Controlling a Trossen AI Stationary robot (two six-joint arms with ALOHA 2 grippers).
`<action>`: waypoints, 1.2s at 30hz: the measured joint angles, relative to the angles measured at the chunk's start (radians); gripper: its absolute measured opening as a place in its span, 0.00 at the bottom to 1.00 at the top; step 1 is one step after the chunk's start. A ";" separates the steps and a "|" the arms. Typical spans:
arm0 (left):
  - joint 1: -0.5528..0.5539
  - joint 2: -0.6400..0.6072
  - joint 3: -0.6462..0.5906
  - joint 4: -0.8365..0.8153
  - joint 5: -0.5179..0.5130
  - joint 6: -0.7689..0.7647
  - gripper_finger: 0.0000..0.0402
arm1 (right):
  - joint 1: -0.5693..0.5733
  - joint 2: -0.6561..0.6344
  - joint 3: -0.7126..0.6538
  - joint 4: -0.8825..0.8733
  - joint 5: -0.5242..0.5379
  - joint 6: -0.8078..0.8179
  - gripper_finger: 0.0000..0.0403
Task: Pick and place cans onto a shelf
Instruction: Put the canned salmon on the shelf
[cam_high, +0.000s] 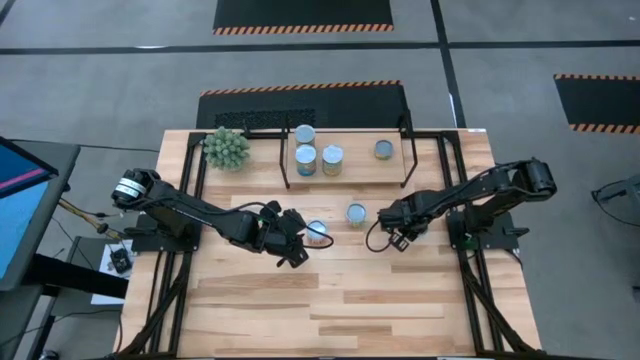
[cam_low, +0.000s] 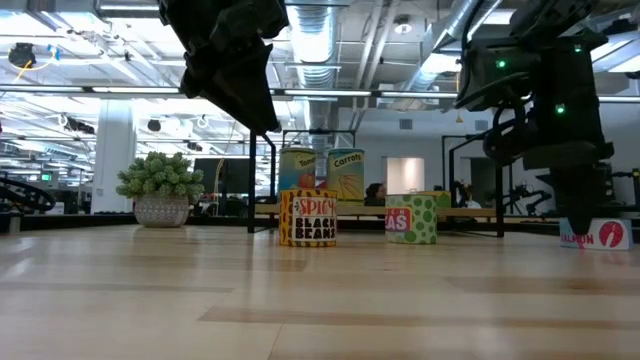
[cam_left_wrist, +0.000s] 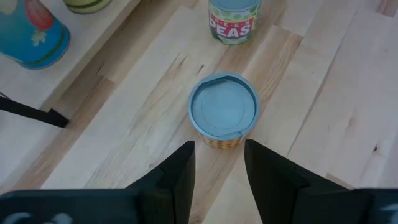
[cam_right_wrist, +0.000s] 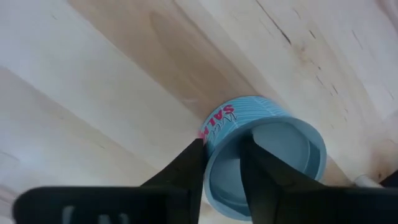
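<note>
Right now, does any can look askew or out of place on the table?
No. The salmon can near the table's right side is upright, with its round end facing the right wrist camera. The right gripper appears to pinch its rim, one finger inside and one outside.

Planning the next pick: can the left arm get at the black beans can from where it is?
Probably yes. The left pincer stands open just above the black beans can, bare table around it; the peas can stands clear beyond.
</note>
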 joint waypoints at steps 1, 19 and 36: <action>0.001 0.000 0.000 0.000 0.000 0.000 0.32 | 0.003 0.000 0.000 0.001 0.002 0.004 0.27; 0.023 0.000 0.000 0.000 -0.002 0.008 0.32 | 0.036 -0.002 0.093 -0.036 -0.002 -0.084 0.02; 0.026 0.000 0.000 0.000 -0.003 0.035 0.32 | 0.037 -0.003 0.358 -0.202 -0.099 -0.239 0.01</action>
